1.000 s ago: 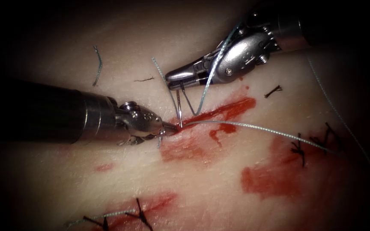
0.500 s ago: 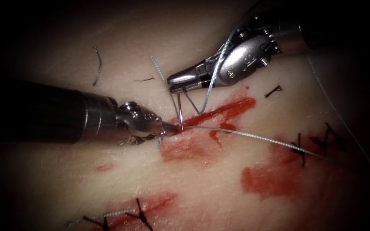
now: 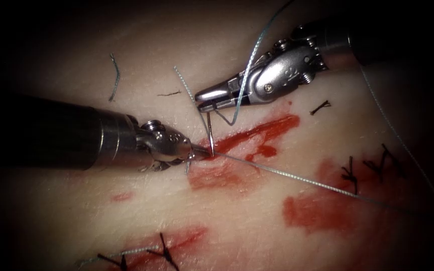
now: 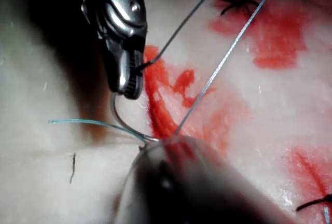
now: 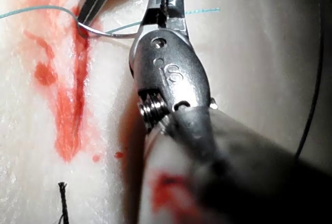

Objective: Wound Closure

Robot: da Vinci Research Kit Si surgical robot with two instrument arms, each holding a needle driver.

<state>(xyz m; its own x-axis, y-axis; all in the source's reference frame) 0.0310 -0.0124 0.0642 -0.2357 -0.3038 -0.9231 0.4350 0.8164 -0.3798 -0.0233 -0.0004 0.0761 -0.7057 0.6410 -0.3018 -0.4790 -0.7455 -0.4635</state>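
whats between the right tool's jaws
The right tool grips one end of the curved needle. The needle's other end is held by the left tool at the cut. The stretch inside the jaws is covered.

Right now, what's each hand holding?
Left hand: shut on the needle near its tip, at the cut.
Right hand: shut on the needle's other end.

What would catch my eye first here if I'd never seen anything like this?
Probably the two shiny metal tools meeting over the red-stained cut in the tissue. The right tool grips one end of a thin curved needle, and the left tool holds it low at the cut's left end. A pale thread runs from there toward dark finished stitches on the right.
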